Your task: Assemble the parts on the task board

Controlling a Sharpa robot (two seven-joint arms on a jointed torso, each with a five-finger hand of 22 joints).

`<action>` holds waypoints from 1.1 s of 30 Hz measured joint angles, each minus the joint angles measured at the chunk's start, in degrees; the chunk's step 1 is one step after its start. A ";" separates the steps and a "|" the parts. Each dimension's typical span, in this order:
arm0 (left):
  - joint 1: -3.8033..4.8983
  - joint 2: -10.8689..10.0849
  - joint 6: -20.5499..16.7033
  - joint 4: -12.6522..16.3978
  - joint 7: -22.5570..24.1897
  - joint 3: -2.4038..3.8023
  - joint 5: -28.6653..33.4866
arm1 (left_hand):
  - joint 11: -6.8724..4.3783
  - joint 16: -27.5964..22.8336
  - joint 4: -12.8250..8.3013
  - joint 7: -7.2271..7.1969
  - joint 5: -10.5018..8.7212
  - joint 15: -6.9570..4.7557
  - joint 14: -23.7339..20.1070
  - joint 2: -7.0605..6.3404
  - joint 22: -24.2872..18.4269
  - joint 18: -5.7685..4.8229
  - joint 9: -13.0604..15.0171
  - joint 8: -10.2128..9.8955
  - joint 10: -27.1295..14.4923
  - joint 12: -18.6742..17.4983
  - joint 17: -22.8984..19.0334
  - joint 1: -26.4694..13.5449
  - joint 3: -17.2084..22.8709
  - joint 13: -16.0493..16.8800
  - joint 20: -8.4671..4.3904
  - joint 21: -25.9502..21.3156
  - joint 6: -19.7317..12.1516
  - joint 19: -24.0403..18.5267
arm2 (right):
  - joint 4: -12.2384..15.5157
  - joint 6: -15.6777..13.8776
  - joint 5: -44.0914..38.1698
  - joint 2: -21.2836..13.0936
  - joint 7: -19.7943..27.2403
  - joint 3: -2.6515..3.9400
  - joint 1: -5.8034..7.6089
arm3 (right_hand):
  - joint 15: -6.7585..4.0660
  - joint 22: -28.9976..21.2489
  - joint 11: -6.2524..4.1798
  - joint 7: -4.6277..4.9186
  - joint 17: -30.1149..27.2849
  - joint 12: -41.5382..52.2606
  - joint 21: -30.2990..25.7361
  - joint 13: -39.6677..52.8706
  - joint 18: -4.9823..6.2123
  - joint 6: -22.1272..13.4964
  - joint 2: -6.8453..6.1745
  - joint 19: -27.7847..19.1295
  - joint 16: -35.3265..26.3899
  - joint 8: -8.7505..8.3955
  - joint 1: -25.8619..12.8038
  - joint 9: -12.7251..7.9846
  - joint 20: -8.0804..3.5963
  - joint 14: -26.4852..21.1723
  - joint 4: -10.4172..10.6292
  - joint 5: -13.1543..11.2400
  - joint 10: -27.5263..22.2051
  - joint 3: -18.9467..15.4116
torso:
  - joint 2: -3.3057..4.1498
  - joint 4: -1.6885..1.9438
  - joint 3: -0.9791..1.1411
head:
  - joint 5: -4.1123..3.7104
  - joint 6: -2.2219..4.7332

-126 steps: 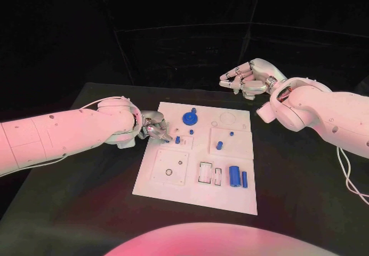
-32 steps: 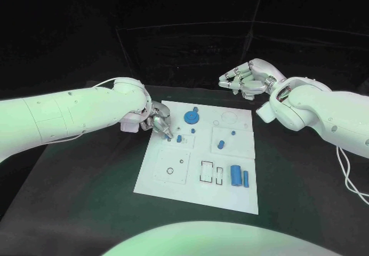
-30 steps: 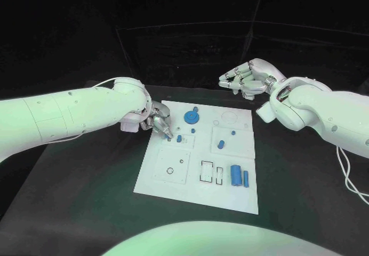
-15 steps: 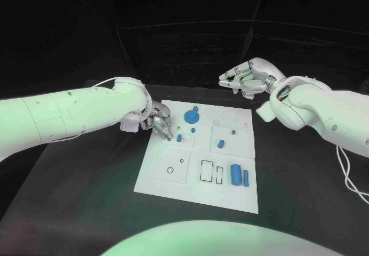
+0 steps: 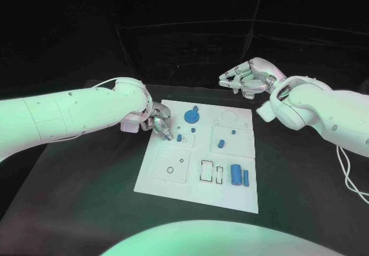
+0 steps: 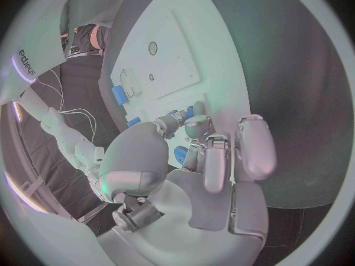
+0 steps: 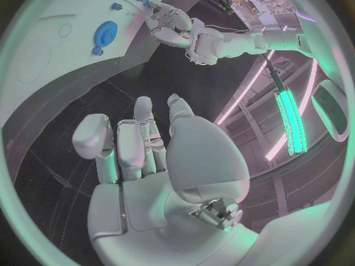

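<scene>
Head view: left hand (image 5: 158,124) is hovering at the task board (image 5: 198,186), fingertips pinching a small blue part (image 5: 168,136); right hand (image 5: 247,77) is hanging beyond it, fingers curled, holding nothing.

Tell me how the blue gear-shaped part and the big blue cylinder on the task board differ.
The blue gear-shaped part is a flat, round disc; the big blue cylinder is long and lies on its side. The gear-shaped part sits at the far end of the task board, not far from the left robot hand; the cylinder lies near the front edge, apart from both hands. Both are blue and rest on the board, untouched.
</scene>
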 measured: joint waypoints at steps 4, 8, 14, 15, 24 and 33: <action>-0.03 0.03 0.08 -0.07 0.00 0.02 -0.01 | 0.00 0.00 0.00 0.00 0.08 0.00 0.00 0.00 0.00 0.00 0.00 0.00 0.00 0.00 0.00 0.00 0.00 0.00 0.00 0.00 0.00 0.00 | -0.01 0.02 0.00 0.03 0.02 0.00 0.00 | 0.00 0.00 0.00 0.00 0.00 0.00 0.00 0.00 0.00 0.00 0.00 0.00 0.00 0.00 0.00 0.00 0.00 0.00 0.00 0.00 0.00 0.00 | 0.00 0.00 0.01 | 0.00 -0.09; -0.05 0.08 0.22 -0.14 0.00 0.03 -0.01 | 0.01 0.00 0.00 0.01 0.08 0.00 0.00 0.02 0.21 0.00 0.06 -0.01 0.00 0.00 0.00 0.02 0.00 0.12 0.00 0.32 -0.01 0.00 | -0.02 0.03 0.00 0.03 0.04 0.00 0.00 | 0.00 0.00 0.00 0.00 0.00 0.00 0.00 0.00 0.00 0.00 0.00 0.00 0.00 0.00 0.00 0.00 0.00 0.00 0.00 0.00 0.00 0.00 | 0.01 0.00 0.03 | 0.00 -0.16; -0.07 0.29 0.59 -0.40 0.00 0.04 -0.01 | 0.01 0.00 0.00 0.02 0.08 0.00 0.00 0.04 0.32 0.01 0.07 -0.13 -0.01 0.00 0.00 0.04 0.00 0.13 0.00 0.32 -0.01 0.00 | -0.03 0.04 0.00 0.06 0.06 0.00 0.00 | 0.00 0.00 0.00 0.00 0.00 0.00 0.00 0.00 0.00 0.00 0.00 0.00 0.00 0.00 0.00 0.00 0.00 0.00 0.00 0.00 0.00 0.00 | 0.02 -0.01 0.03 | 0.00 -0.23; -0.07 0.34 0.66 -0.46 0.00 0.04 -0.01 | 0.01 0.00 0.00 0.02 0.08 0.00 0.00 0.04 0.32 0.00 0.07 -0.10 -0.01 0.00 0.00 0.04 0.00 0.21 0.00 0.32 -0.01 0.00 | -0.03 0.05 0.00 0.06 0.07 0.00 0.00 | 0.00 0.00 0.00 0.00 0.00 0.00 0.00 0.00 0.00 0.00 0.00 0.00 0.00 0.00 0.00 0.00 0.00 0.00 0.00 0.00 0.00 0.00 | 0.02 -0.01 0.03 | 0.00 -0.23; -0.03 0.61 1.47 -0.87 0.00 0.10 0.02 | -0.02 0.00 0.00 -0.31 0.07 0.00 0.00 0.04 0.62 0.00 0.20 0.16 0.40 0.33 0.00 0.04 0.00 0.41 0.00 0.55 0.35 0.00 | -0.08 0.08 0.00 0.14 0.09 0.00 0.00 | 0.00 -0.06 -0.21 0.00 0.06 0.00 0.00 -0.14 0.00 0.00 0.23 0.00 0.00 0.00 0.23 0.00 0.00 0.00 0.00 0.33 -0.21 0.00 | 0.02 -0.04 0.03 | -0.03 -0.35; -0.01 0.87 2.10 -1.26 0.00 0.13 0.21 | -0.02 0.00 0.00 -0.31 0.43 0.00 0.00 0.04 0.77 0.00 0.40 0.49 0.40 0.33 0.00 0.04 0.00 0.60 0.00 0.90 0.35 0.00 | -0.13 0.12 0.00 0.24 0.12 0.00 -0.01 | 0.00 -0.07 -0.21 0.00 0.07 0.00 0.00 -0.16 0.00 0.00 0.23 0.00 0.00 0.00 0.23 0.00 0.00 0.00 0.00 0.33 -0.21 0.00 | 0.02 -0.03 0.01 | -0.12 -0.37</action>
